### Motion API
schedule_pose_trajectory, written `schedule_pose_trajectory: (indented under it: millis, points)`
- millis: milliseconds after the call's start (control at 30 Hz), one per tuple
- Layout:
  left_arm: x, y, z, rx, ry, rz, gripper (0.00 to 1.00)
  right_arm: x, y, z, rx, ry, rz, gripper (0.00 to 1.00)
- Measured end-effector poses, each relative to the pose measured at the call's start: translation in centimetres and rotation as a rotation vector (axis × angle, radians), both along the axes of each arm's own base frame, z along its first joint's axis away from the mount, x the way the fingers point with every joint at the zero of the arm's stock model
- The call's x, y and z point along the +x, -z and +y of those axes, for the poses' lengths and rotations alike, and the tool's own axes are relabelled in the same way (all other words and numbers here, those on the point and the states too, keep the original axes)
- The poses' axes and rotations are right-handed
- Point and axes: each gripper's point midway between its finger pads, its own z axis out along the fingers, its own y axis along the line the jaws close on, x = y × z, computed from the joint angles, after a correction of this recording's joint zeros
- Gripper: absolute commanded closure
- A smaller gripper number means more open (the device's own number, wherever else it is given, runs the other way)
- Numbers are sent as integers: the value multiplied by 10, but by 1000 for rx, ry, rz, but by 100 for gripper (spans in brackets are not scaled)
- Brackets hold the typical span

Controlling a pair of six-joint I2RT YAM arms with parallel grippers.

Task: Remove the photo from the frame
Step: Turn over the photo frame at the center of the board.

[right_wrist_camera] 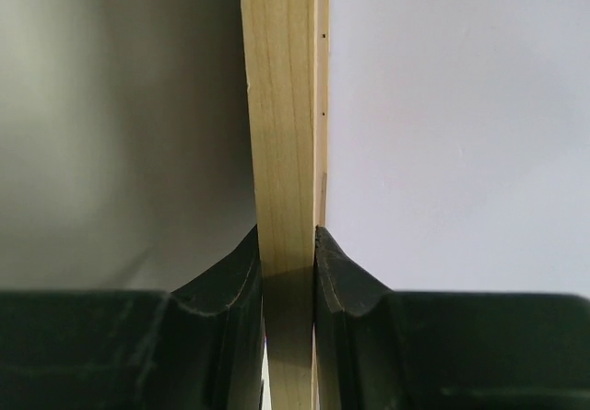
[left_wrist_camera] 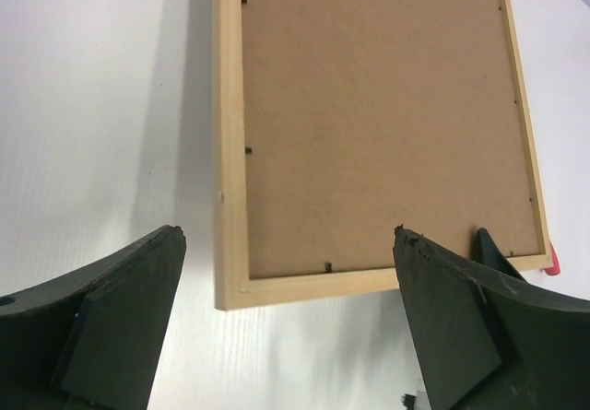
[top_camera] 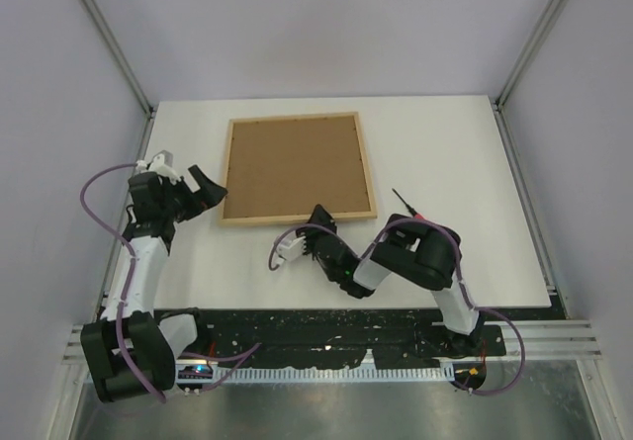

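The frame (top_camera: 297, 167) lies back-up with its near side held up off the white table, a light-wood rim around a brown fibreboard panel; it also shows in the left wrist view (left_wrist_camera: 378, 124). The photo is hidden under the panel. My right gripper (top_camera: 320, 220) is shut on the frame's near rail, and the right wrist view shows the wood edge (right_wrist_camera: 286, 134) pinched between its two dark fingers (right_wrist_camera: 235, 281). My left gripper (top_camera: 203, 195) is open and empty, just off the frame's left near corner (left_wrist_camera: 230, 295), not touching it.
A red-handled tool (top_camera: 407, 206) lies on the table right of the frame, by the right arm. Small black tabs (left_wrist_camera: 248, 150) line the panel's edge. Grey walls stand on three sides of the table (top_camera: 445, 153).
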Motion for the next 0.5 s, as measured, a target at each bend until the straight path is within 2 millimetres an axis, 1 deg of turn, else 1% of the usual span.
schedule_pose_trajectory:
  millis: [167,267,333,400,433,467,500]
  points:
    - [-5,-18,0,47,27,-53,0,-20,-13,-32,26,0,40,92]
    - [-6,-28,1,74,41,-75,0,-36,-12,-46,23,-3,108,92]
    - [-6,-31,1,90,49,-84,0,-47,-8,-51,19,4,173,85]
    - [-7,-32,2,107,58,-88,0,-56,-2,-55,17,15,234,72]
    - [-8,-32,2,115,62,-89,0,-61,2,-57,7,23,268,58]
    - [-9,-32,2,122,66,-92,0,-65,6,-58,2,35,299,53]
    - [-9,-33,2,127,68,-96,0,-69,8,-58,11,48,331,43]
